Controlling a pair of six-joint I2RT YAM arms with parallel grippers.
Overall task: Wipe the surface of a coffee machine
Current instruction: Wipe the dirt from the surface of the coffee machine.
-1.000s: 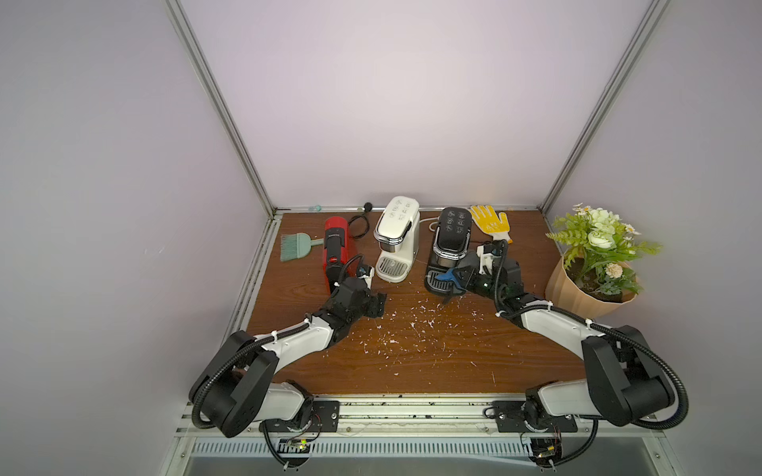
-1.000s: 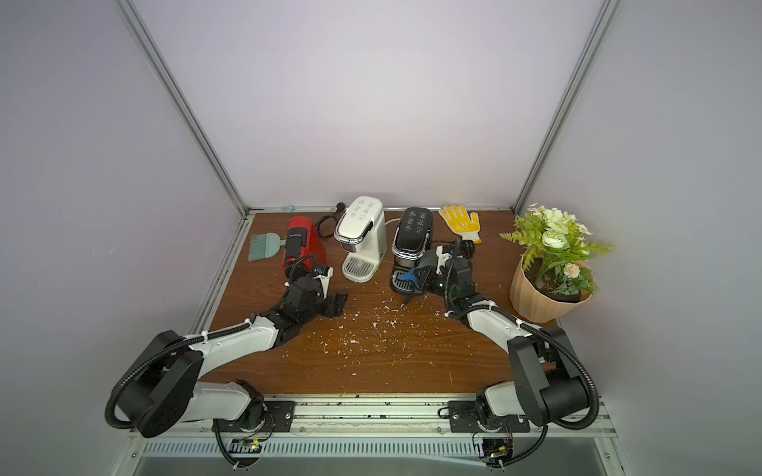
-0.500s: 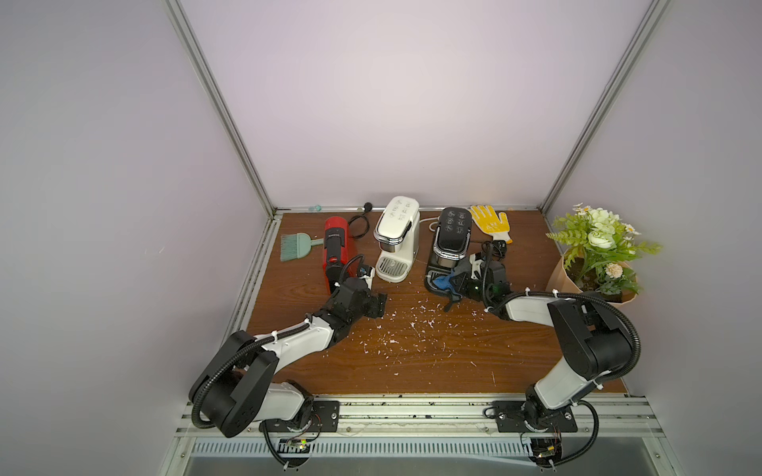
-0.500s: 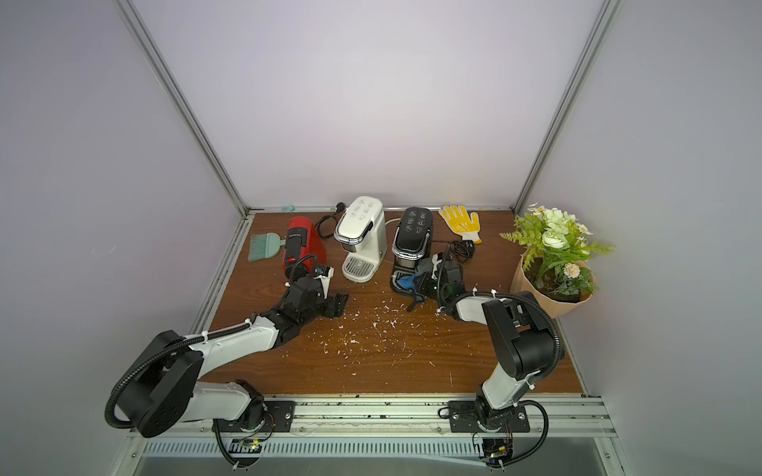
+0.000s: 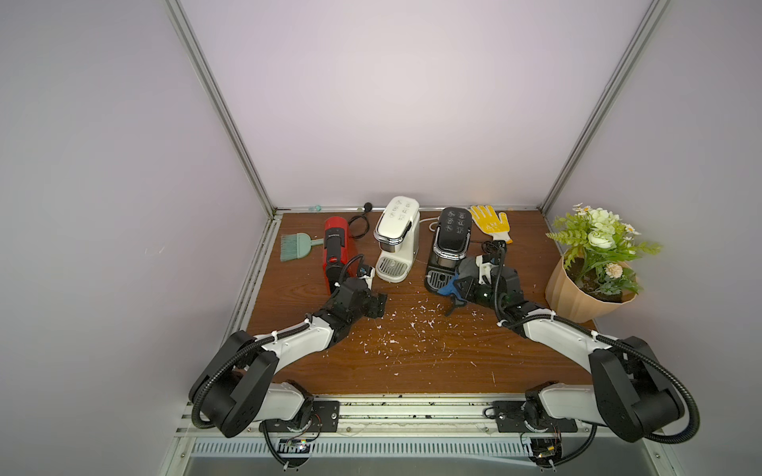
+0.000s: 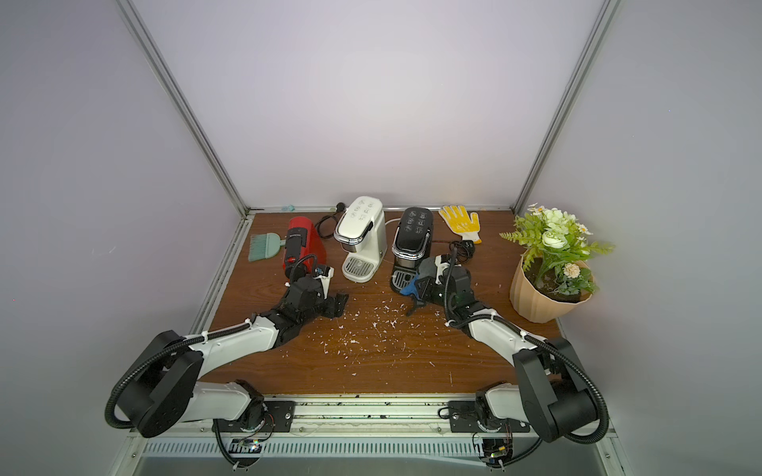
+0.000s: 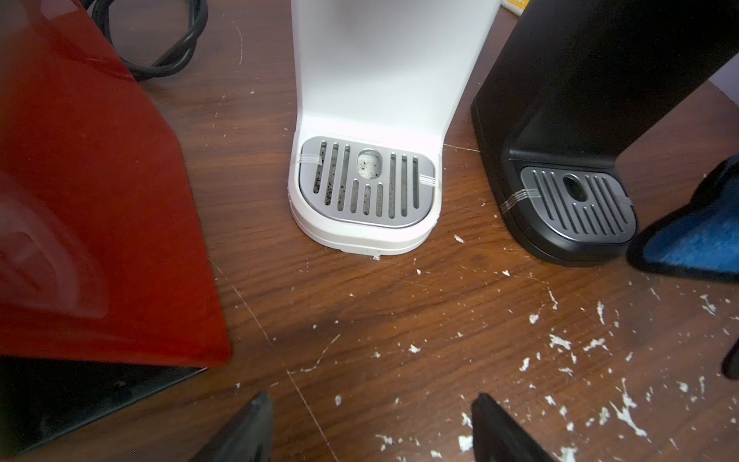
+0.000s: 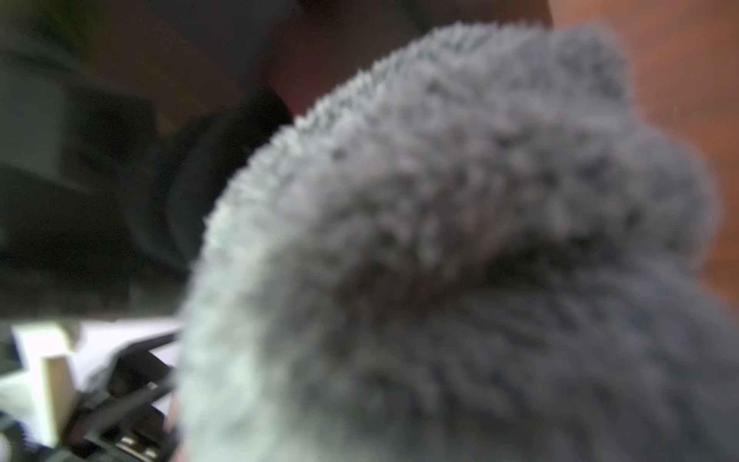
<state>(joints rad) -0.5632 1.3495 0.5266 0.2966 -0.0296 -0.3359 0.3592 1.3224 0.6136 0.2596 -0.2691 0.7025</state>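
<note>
Lilac walls enclose a brown tabletop (image 5: 412, 362) strewn with white flecks (image 5: 412, 325). At the rear left lie a green brush (image 5: 295, 246) and a red coffee machine (image 5: 335, 243). The left tool (image 7: 370, 416) sits low beside that machine, jaws apart and empty. A white coffee machine (image 5: 398, 230) stands mid-row. Next stands the black coffee machine (image 5: 451, 235), with the right tool (image 5: 458, 297) clamped on a blue-grey cloth (image 5: 447, 288) just beside its drip-tray base. A yellow glove (image 5: 490, 222) and a potted plant (image 5: 593, 263) sit rightmost.

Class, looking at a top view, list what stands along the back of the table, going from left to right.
Green brush → red coffee machine → white coffee machine → black coffee machine → yellow glove → potted plant
</note>
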